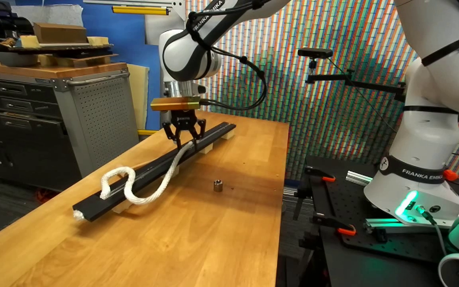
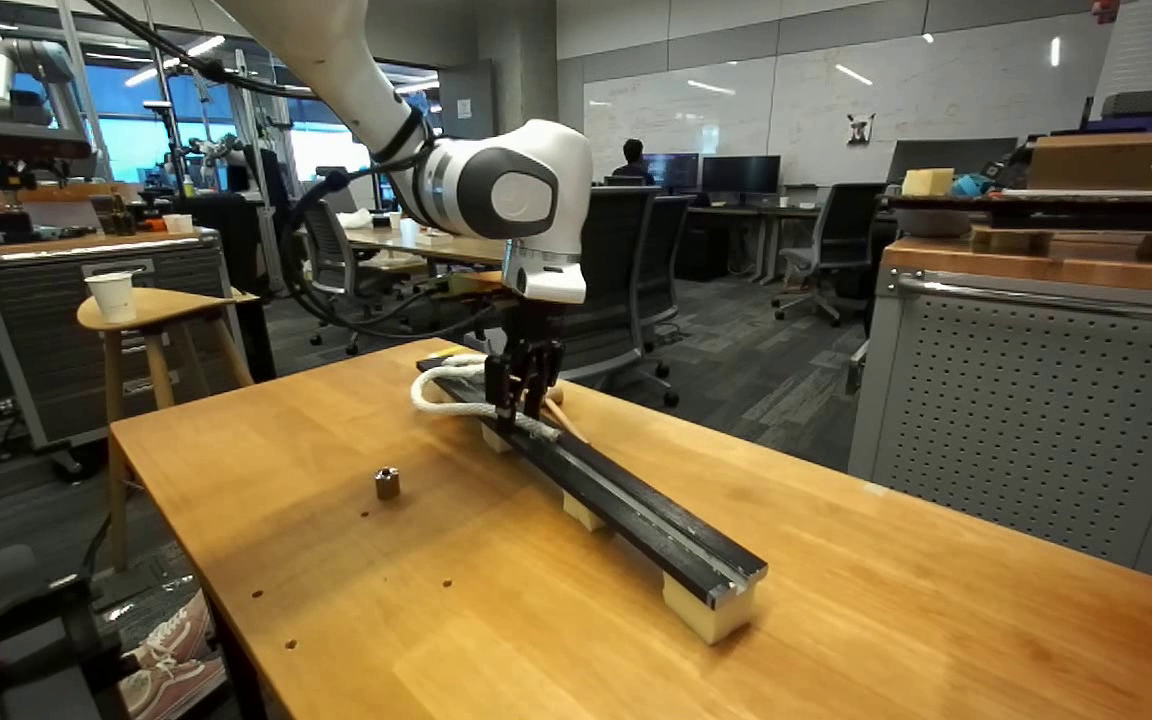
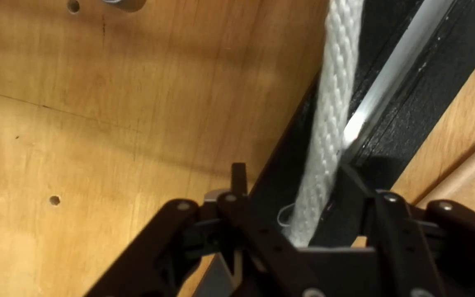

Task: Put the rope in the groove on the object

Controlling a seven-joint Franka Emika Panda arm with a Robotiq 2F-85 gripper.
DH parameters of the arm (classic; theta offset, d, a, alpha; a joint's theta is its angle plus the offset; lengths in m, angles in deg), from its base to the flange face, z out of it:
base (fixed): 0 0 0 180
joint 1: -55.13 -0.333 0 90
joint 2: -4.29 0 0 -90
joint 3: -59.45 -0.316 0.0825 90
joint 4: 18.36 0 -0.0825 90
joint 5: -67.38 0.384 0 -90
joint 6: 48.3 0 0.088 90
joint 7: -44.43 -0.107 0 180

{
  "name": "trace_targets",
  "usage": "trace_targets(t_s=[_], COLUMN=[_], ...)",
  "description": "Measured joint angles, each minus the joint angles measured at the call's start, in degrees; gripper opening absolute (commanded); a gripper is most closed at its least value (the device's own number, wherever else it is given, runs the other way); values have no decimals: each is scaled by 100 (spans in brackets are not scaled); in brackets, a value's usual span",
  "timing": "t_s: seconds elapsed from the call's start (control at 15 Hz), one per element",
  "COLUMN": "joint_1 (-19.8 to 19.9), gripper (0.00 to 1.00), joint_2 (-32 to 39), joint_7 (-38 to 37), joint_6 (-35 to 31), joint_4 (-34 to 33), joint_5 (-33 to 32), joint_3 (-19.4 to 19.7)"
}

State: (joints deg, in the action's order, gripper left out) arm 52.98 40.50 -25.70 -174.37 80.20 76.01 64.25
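The white rope (image 1: 159, 190) curls in an S beside and over the long black bar (image 2: 596, 492). A frayed rope end (image 1: 79, 215) sticks out at one end of the bar. The groove (image 2: 671, 535) runs along the bar's top and shows pale in the wrist view (image 3: 402, 57). My gripper (image 1: 187, 144) is low over the bar, also in an exterior view (image 2: 520, 410). In the wrist view my gripper (image 3: 292, 168) is open, with the rope (image 3: 330, 107) between its fingers, slanting across the bar beside the groove. The rope's end there is partly hidden by the gripper.
Pale blocks (image 2: 711, 605) hold the bar above the wooden table (image 1: 229, 239). A small metal cylinder (image 1: 218, 185) stands on the table, also in an exterior view (image 2: 387, 483). A wooden stick (image 3: 464, 169) lies beside the bar. A grey cabinet (image 1: 98, 115) stands beyond the table.
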Motion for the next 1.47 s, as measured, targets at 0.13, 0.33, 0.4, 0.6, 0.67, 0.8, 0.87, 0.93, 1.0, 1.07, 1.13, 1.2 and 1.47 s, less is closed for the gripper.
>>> trace_targets(t_s=[0.13,0.33,0.4,0.6,0.67,0.8,0.87,0.93,1.0,1.07,1.13,1.2,1.47], joint_1=[0,-2,-4,-5,-5,-5,-5,-5,-4,2,14,36,218], gripper=[12,0,0,3,3,3,3,3,3,3,3,3,3], joint_2=[4,6,6,6,6,6,6,6,6,5,5,5,1], joint_7=[-7,-12,-15,-24,-31,-62,-79,-101,-123,-150,-184,-221,-365], joint_6=[0,0,0,0,0,0,0,0,0,-1,-1,-2,-3], joint_4=[-19,-58,-69,-88,-94,-110,-118,-125,-127,-127,-127,-127,-127], joint_5=[0,0,0,-2,-3,-23,-39,-49,-51,-51,-51,-51,-51], joint_3=[0,0,0,1,4,26,53,92,145,205,270,333,540])
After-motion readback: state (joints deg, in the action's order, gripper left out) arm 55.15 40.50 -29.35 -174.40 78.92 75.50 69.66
